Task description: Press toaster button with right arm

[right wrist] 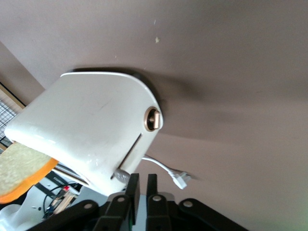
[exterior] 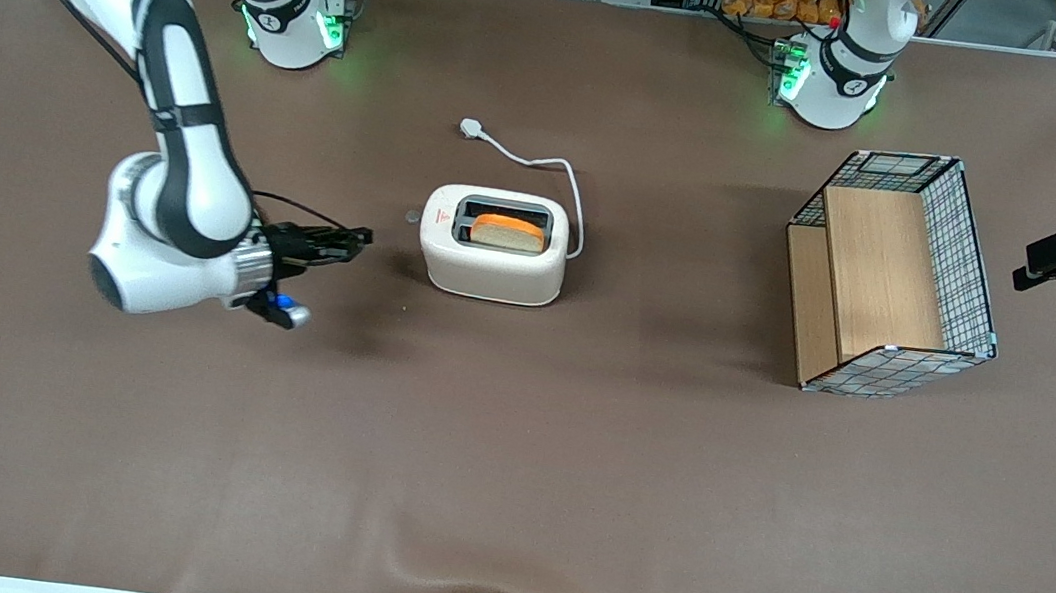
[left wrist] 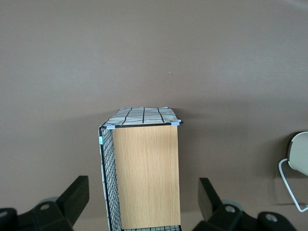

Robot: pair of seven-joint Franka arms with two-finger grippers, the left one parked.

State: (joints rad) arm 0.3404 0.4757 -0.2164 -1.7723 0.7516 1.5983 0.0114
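The cream-white toaster (exterior: 491,267) stands in the middle of the table with a slice of toast (exterior: 508,232) standing up out of one slot. The toaster button (exterior: 413,217) is a small pale-grey knob on the short end that faces the working arm. My right arm's gripper (exterior: 364,236) slants downward, points at that end and stops a short gap from it, slightly nearer the front camera than the button. Its fingers are shut and hold nothing. In the right wrist view the gripper (right wrist: 143,185) is close beside the button (right wrist: 121,174), with a round dial (right wrist: 153,119) on the same face of the toaster (right wrist: 91,125).
The toaster's white cord (exterior: 573,191) runs to a plug (exterior: 471,128) lying farther from the front camera. A wire basket with wooden shelves (exterior: 893,281) stands toward the parked arm's end of the table; it also shows in the left wrist view (left wrist: 144,173).
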